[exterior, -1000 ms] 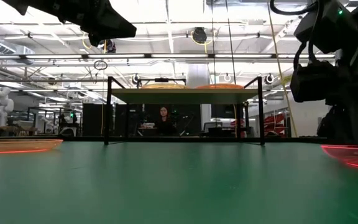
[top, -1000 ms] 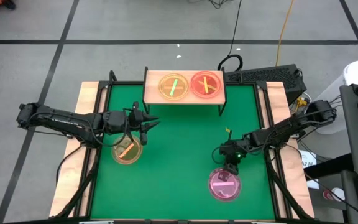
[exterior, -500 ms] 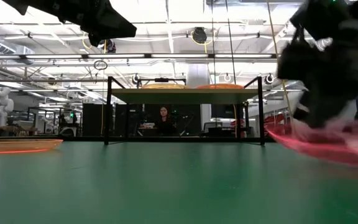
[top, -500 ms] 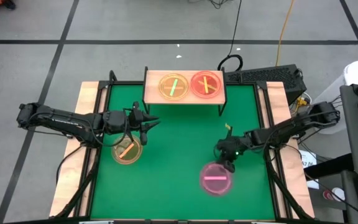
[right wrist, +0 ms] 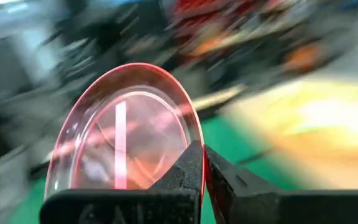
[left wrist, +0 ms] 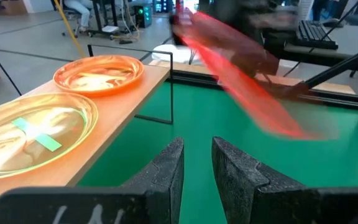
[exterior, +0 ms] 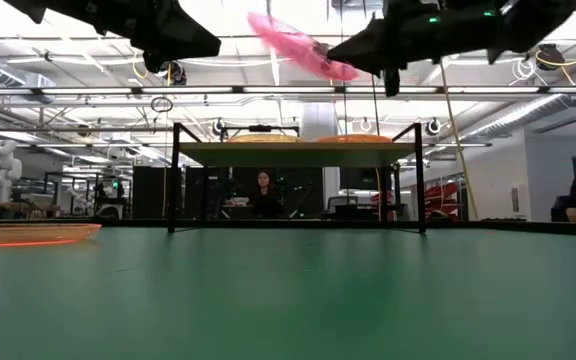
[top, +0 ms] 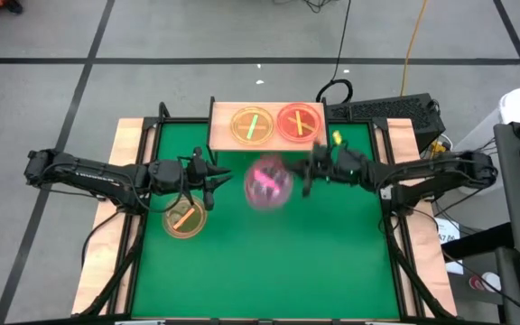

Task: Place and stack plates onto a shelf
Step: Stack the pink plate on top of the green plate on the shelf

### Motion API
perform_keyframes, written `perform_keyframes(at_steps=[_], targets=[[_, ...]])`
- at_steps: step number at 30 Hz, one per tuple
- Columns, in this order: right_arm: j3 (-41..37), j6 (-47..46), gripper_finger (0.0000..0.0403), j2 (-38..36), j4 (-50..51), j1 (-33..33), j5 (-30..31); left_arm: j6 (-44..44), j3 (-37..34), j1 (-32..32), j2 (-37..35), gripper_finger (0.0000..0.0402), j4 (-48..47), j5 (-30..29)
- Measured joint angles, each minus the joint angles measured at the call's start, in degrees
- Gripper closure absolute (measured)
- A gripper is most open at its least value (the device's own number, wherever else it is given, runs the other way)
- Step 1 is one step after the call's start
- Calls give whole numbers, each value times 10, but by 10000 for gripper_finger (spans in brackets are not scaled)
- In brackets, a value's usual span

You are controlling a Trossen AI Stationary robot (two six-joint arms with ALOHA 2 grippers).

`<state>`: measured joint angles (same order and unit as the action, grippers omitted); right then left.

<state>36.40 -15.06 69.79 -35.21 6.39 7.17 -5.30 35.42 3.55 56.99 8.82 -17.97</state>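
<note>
A pink plate [top: 267, 183] with a pink stripe is in the air over the middle of the table, tilted, in my right gripper [top: 298, 178], which is shut on it. In the low view the pink plate [exterior: 288, 40] hangs higher than the shelf [exterior: 298, 152]. The light-wood shelf [top: 219, 135] at the far edge carries an amber plate with a green stripe [top: 251, 125] and a red-orange plate [top: 298, 122], side by side. Another amber plate [top: 184, 218] lies flat on the table at the left. My left gripper [top: 219, 185] hovers beside it, open by a narrow gap [left wrist: 197, 152]. My right gripper pinches the pink plate's rim [right wrist: 194, 140] between its two fingers. The fingers come roughly level from the table's right side. The plate is lifted clear of the table and tilted, its face turned partly sideways [exterior: 303, 52].
The shelf's left end [top: 222, 122] is bare wood. A keyboard [top: 386, 110] and cables lie beyond the table's far right corner. Wooden strips [top: 132, 135] border the green top. People sit in the room behind [exterior: 263, 190].
My right gripper has lifted the pink plate off the table near the right near corner and swung it up, left and toward the far edge, near the shelf. The plate lay flat then and is now tipped steeply in the air. The gripper has shut on it.
</note>
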Motion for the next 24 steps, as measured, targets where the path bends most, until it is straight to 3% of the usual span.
perform_keyframes(at_steps=[2, 10, 24], targets=[[13, 25, 403, 0, -20, 30, 35, 0, 0, 0, 0, 311, 3, 0], [92, 38, 403, 39, -27, 133, 32, 17, 0, 0, 0, 311, -11, 0], [237, 54, 403, 238, -26, 198, 31, 22, 0, 0, 0, 311, -34, 0]])
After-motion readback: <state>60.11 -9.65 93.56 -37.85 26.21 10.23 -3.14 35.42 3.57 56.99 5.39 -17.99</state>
